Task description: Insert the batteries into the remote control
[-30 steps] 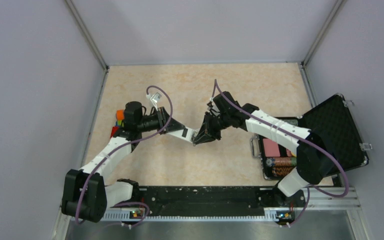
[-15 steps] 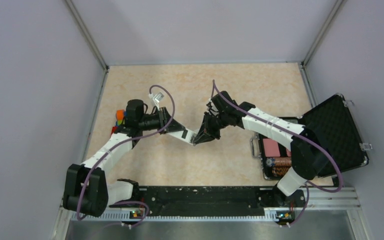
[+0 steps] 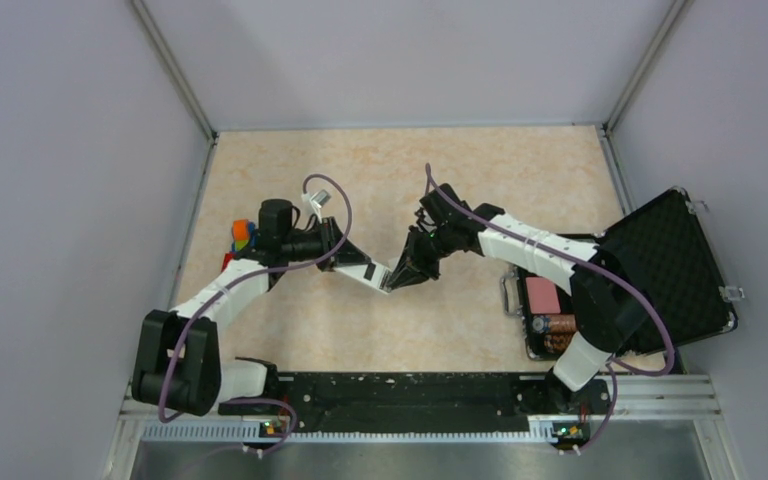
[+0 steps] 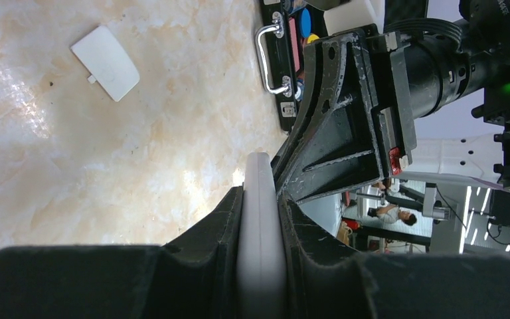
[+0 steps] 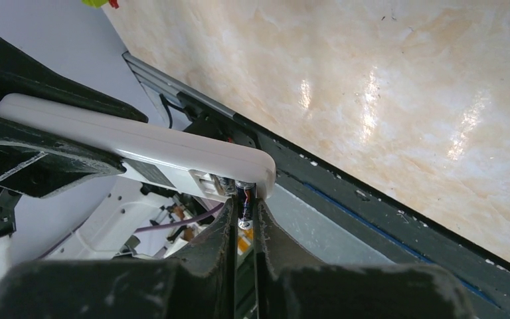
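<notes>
So that its recess can be reached, the remote control is clamped edge-on in the jaws of the left gripper. At the remote's tip, what seems a battery is pinched between the near-closed jaws of the right gripper, ready for seating.

From the top, the remote control has its far end lost where the right gripper meets it, so its recess is anyone's guess. The left wrist cam only gets it edge-on, bottom cut off. That dark sliver between the right fingers? Too tiny to call.
</notes>
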Motion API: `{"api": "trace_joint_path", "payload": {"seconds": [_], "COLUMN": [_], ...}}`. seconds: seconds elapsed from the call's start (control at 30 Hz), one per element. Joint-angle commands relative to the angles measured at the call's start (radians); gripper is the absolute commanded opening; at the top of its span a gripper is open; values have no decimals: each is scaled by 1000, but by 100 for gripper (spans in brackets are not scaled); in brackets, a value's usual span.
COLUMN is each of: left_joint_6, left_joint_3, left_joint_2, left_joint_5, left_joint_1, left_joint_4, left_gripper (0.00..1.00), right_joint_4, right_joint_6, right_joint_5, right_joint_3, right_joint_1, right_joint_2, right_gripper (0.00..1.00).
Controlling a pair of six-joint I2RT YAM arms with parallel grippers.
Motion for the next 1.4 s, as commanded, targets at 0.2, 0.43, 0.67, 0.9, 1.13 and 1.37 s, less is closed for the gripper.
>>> {"api": "trace_joint_path", "payload": {"seconds": [0.2, 0.43, 0.67, 0.9, 1.13, 1.37], "left_joint_6": [-76, -37, -2, 15, 56, 136], "left_joint_3": [65, 98, 144, 179, 195, 200], "left_joint_2": [62, 105, 149, 188, 195, 185], "left_joint_5": [136, 116, 110, 116, 126, 186], "left_joint_1": [-6, -3, 2, 5, 6, 6], "left_joint_4": [33, -28, -94, -122, -166, -232], "left_gripper": [0, 0, 0, 0, 0, 0], "right_joint_4": [45, 51, 28, -25, -99, -117], "right_joint_6": [31, 34, 11, -32, -164, -461], "right_joint_5": [63, 59, 46, 43, 89, 164], "right_joint_3": [41, 32, -12, -17, 36, 121], "right_joint_1": [-11, -12, -38, -52, -52, -45], "right_joint_2": [41, 24, -40, -94, -128, -185], "right_gripper": [24, 28, 33, 38, 53, 99]}}
